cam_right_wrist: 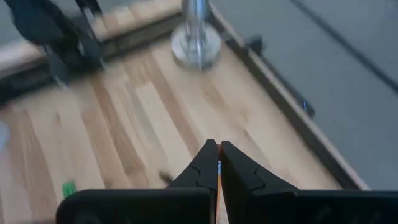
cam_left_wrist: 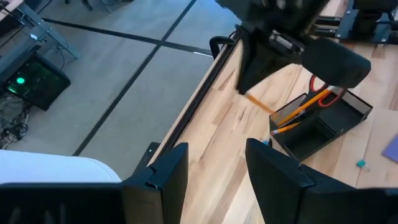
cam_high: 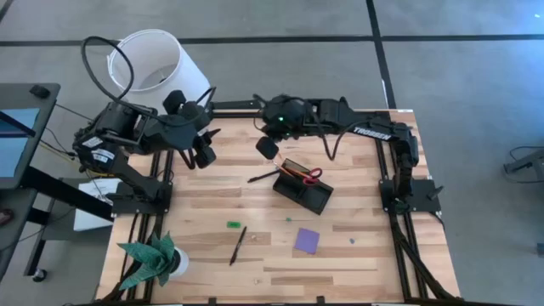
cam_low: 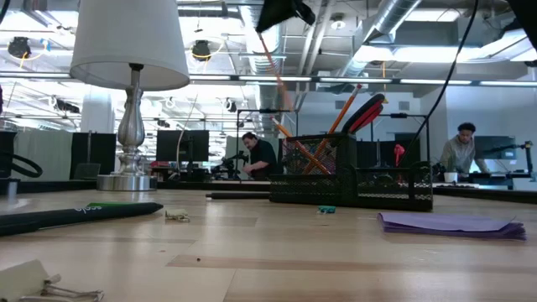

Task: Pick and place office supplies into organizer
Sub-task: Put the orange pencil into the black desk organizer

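The left end effector point(cam_high: 202, 151) hangs over the left back part of the bench point(cam_high: 357, 263) with its fingers point(cam_left_wrist: 166, 177) spread and nothing between them — it looks like it is waiting its turn. In front of it, near the left front corner, stands a green paper plant point(cam_high: 153, 259), and a small green piece point(cam_high: 234, 224) and a black pen point(cam_high: 237, 246) lie flat on the wood, not yet picked up.

In the middle, the right end effector point(cam_high: 268, 147) hovers just behind the organizer point(cam_high: 303, 187). Its fingers point(cam_right_wrist: 205, 165) are pressed together on a thin orange pencil point(cam_left_wrist: 261, 104), which slants down toward the tall back part — likely so it can slide in and stand up. Another black pen point(cam_high: 263, 176) lies just left of the organizer. Red-handled scissors point(cam_high: 310, 176) and more orange pencils point(cam_left_wrist: 292, 115) already lean inside.

To the right, the purple note pad point(cam_high: 307, 240) lies flat in front of the organizer, apart from it.

White letters on the right arm point(cam_high: 371, 131) seem to say TROSSEN.
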`<action>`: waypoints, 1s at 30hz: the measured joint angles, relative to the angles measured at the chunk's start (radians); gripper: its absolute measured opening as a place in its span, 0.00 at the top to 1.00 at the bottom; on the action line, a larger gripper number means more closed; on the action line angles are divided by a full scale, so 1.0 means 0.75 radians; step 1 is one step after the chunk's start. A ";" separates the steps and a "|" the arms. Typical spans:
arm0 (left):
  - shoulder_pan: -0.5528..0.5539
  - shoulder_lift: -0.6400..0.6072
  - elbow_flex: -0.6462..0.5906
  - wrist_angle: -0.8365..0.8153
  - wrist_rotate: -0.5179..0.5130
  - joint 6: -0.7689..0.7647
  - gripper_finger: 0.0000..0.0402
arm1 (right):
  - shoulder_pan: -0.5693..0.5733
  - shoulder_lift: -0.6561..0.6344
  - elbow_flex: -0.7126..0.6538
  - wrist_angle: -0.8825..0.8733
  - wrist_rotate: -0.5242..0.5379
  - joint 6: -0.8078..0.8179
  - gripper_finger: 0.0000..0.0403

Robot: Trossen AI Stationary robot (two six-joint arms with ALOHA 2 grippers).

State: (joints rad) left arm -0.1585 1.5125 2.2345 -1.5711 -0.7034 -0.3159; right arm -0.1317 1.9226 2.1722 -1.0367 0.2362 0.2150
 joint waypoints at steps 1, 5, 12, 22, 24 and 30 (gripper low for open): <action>0.000 -0.003 0.000 0.000 -0.001 0.001 0.61 | -0.007 -0.003 -0.002 -0.048 -0.004 0.019 1.00; 0.000 -0.014 0.000 0.000 -0.001 0.003 0.61 | -0.017 -0.009 -0.001 -0.120 -0.033 0.063 1.00; 0.000 -0.031 0.000 0.000 -0.011 -0.017 0.61 | -0.010 0.020 -0.002 -0.134 -0.044 0.056 1.00; -0.038 -0.031 0.000 0.000 0.046 -0.048 0.61 | -0.013 0.112 -0.002 -0.085 -0.127 0.056 1.00; -0.045 -0.031 0.000 0.000 0.046 -0.048 0.61 | -0.017 0.141 0.000 -0.060 -0.137 0.052 1.00; -0.067 -0.031 0.000 0.000 0.046 -0.035 0.61 | -0.040 0.185 -0.001 -0.066 -0.145 0.053 1.00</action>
State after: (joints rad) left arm -0.2084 1.4895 2.2345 -1.5711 -0.6689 -0.3419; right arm -0.1617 2.0610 2.1712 -1.0864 0.1274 0.2546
